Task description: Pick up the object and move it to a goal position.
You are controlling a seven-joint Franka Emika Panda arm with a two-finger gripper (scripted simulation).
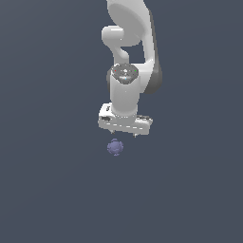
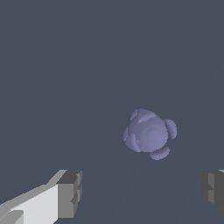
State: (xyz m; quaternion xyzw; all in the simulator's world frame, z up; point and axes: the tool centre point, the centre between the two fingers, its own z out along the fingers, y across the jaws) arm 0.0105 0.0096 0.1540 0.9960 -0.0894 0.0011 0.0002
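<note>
In the exterior view, the white gripper (image 1: 124, 133) hangs just above the small purple ball (image 1: 115, 146), not touching it. In the wrist view, the ball (image 2: 149, 133) lies free beyond the two fingers (image 2: 70, 193), which stand wide apart, holding nothing.

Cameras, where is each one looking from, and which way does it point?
Exterior view: off the arm, facing the white arm, gripper and purple ball; its exact position can't be told.
Wrist view: on the wrist, pointing past two open fingers at the ball.
Both show the ball and gripper.
</note>
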